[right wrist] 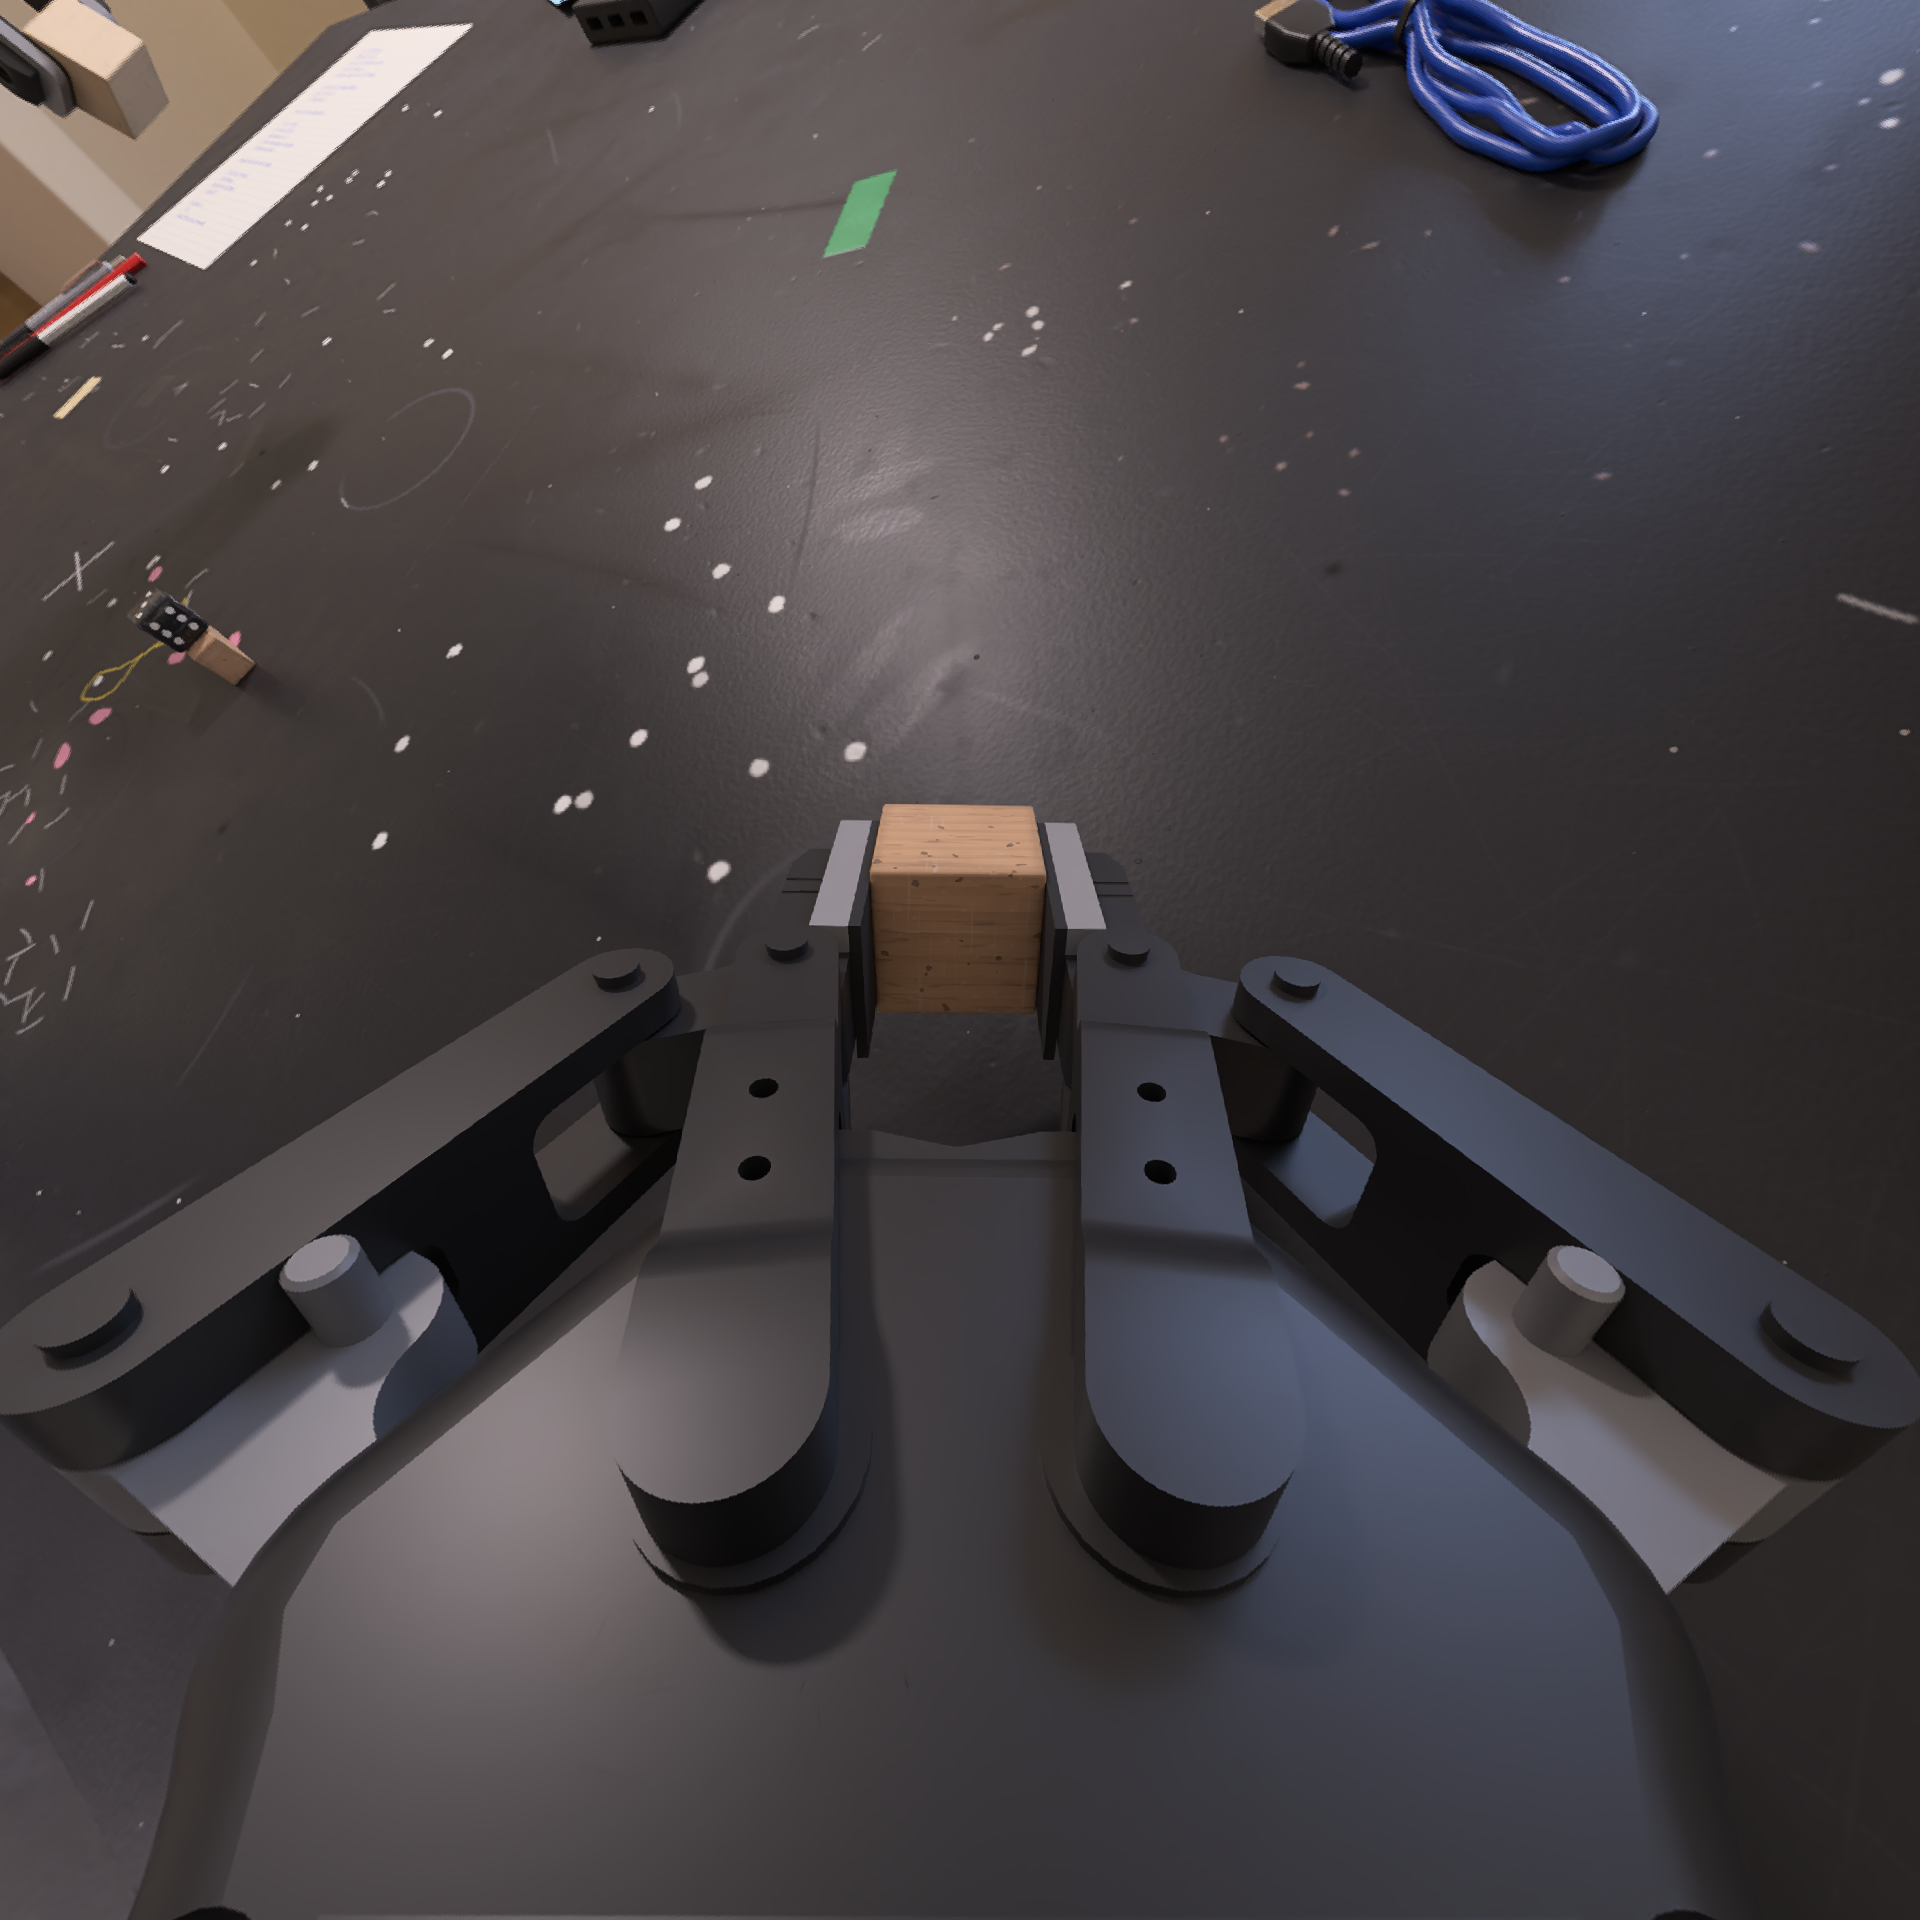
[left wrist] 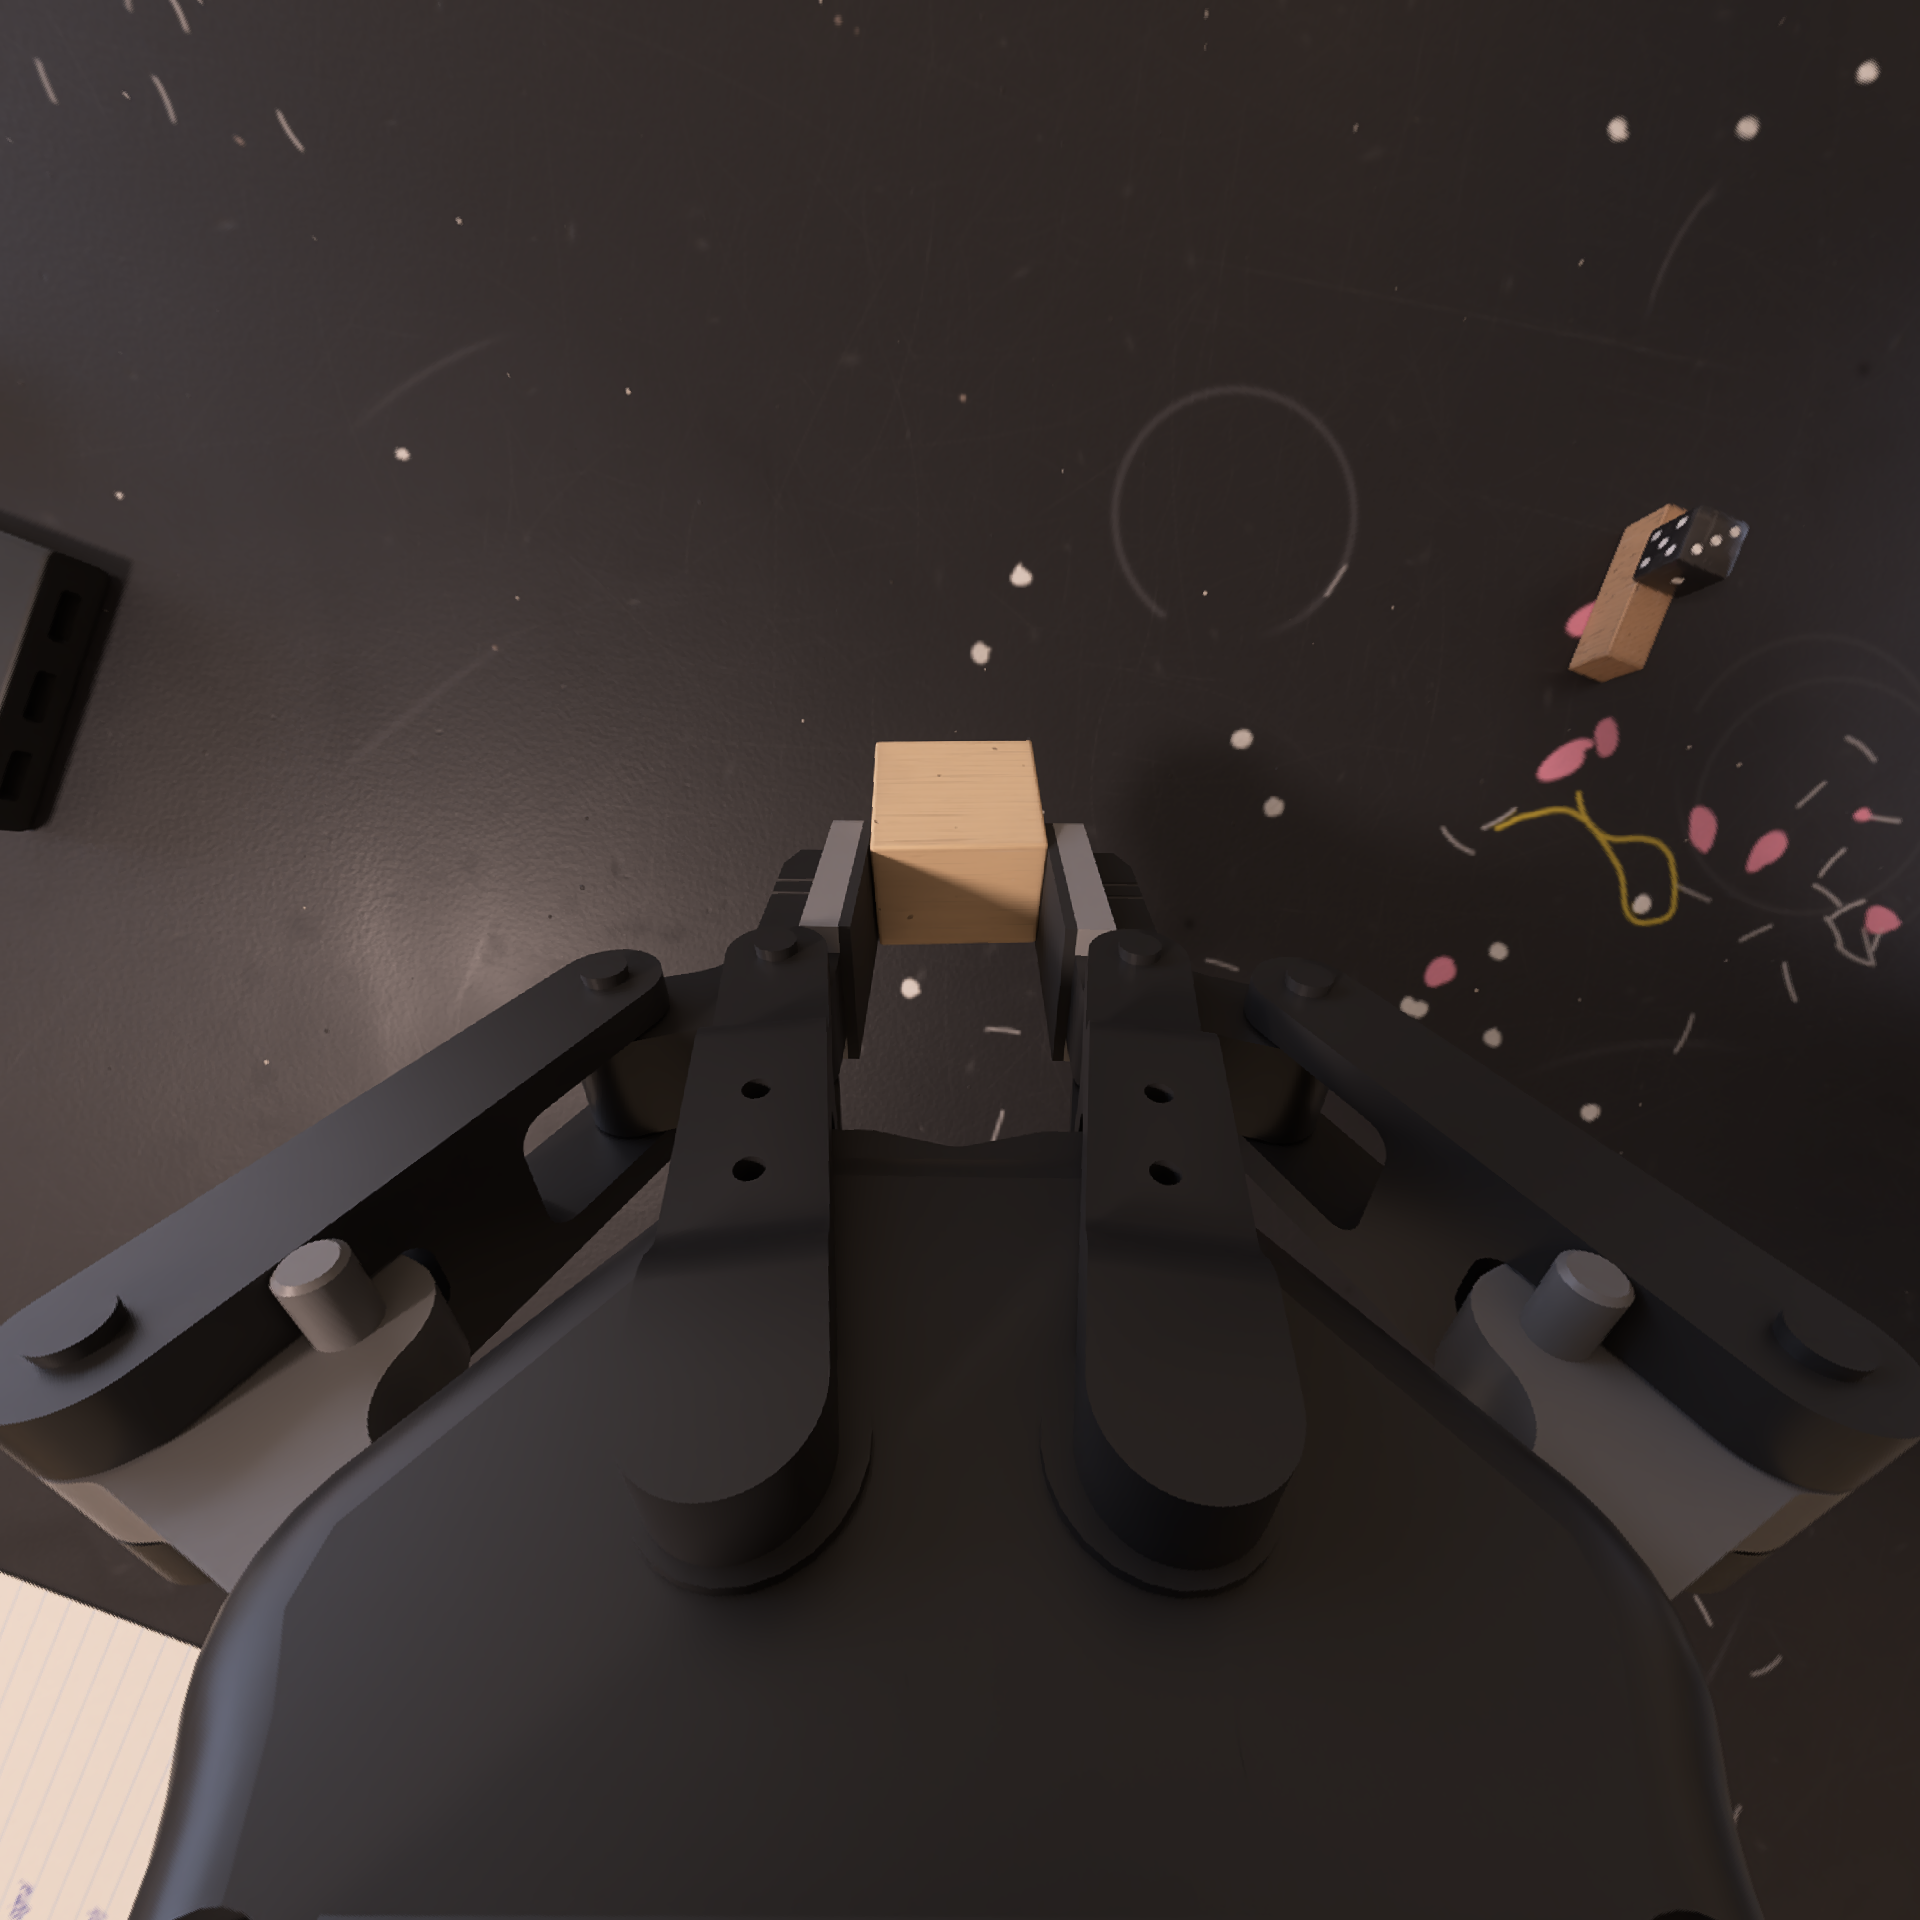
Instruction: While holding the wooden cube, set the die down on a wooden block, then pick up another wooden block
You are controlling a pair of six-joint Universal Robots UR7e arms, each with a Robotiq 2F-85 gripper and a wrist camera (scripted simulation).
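Note:
My left gripper is shut on a pale wooden cube, held above the dark table. My right gripper is shut on a darker speckled wooden block, also off the table. A long wooden block lies on the table at the right of the left wrist view, and a black die with white pips rests on its far end. The same long block and die show small at the left of the right wrist view. The left gripper with its cube shows at the top left corner there.
A dark box with slots sits at the left. A lined sheet of paper, pens, a green tape strip, a black slotted box and a coiled blue cable lie far across the paint-flecked table.

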